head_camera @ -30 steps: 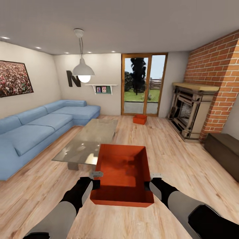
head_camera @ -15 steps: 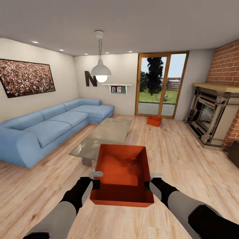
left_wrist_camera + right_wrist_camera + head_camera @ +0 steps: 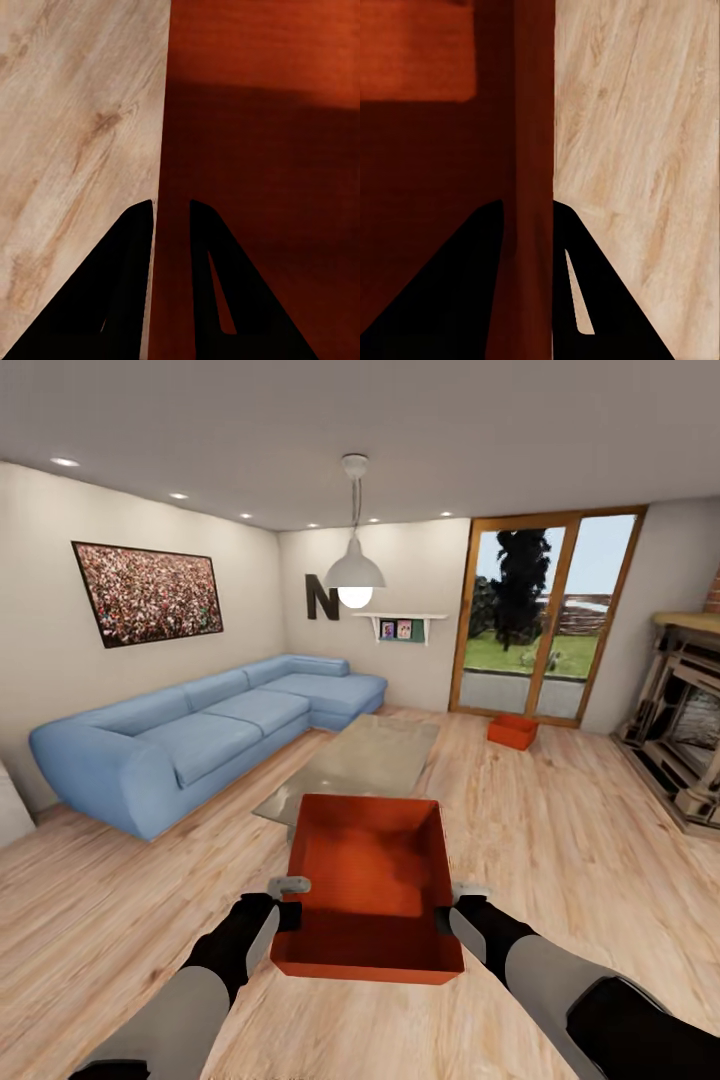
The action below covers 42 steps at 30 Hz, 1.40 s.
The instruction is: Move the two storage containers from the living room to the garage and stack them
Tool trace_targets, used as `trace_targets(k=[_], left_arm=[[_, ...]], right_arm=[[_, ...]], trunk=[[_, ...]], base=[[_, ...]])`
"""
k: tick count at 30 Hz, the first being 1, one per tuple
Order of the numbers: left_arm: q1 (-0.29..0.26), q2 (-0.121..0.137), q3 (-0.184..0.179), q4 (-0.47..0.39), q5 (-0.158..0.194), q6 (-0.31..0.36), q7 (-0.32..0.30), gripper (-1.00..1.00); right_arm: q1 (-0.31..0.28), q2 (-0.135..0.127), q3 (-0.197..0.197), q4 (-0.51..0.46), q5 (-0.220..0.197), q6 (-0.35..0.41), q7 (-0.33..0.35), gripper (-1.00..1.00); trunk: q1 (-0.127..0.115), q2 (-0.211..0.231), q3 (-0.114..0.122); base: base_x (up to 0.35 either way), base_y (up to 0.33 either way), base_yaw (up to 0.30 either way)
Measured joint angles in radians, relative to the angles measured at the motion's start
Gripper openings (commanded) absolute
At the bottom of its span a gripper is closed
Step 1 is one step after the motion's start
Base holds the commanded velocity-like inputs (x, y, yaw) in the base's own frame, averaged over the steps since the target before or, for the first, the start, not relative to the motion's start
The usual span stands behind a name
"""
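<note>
— Where is the bin (image 3: 370,885)?

— Held up in front of the robot between both arms, above the plank floor (image 3: 560,860) of the living room. It is an orange-red, open-top box with plain straight walls and nothing visible inside.

— And the second bin (image 3: 512,731)?

— On the floor far ahead, just before the glass door (image 3: 545,615).

— How do the fingers stand?

— The left gripper (image 3: 287,887) pinches the bin's left wall: in the left wrist view one dark finger (image 3: 124,289) lies outside the thin wall and the other inside, nearly closed on it. The right gripper (image 3: 458,890) does the same on the right wall, its fingers (image 3: 585,292) straddling the rim in the right wrist view.

— What surrounds it?

— A glass-topped coffee surface (image 3: 365,760) lies just beyond the bin. A blue corner sofa (image 3: 200,735) runs along the left wall under a framed picture (image 3: 148,592). A white pendant lamp (image 3: 354,572) hangs from the ceiling, and a fireplace (image 3: 685,730) stands at the right edge.
</note>
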Motion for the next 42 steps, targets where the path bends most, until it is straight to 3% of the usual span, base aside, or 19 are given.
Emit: trace_targets(k=[42], left_arm=[[0.000,-0.001,0.001,-0.001,-0.003,0.000,0.001,-1.00]], right_arm=[[0.000,-0.001,0.000,0.000,0.000,0.000,0.002,-1.00]], trunk=[[0.000,0.000,0.000]], base=[[0.000,0.000,0.300]])
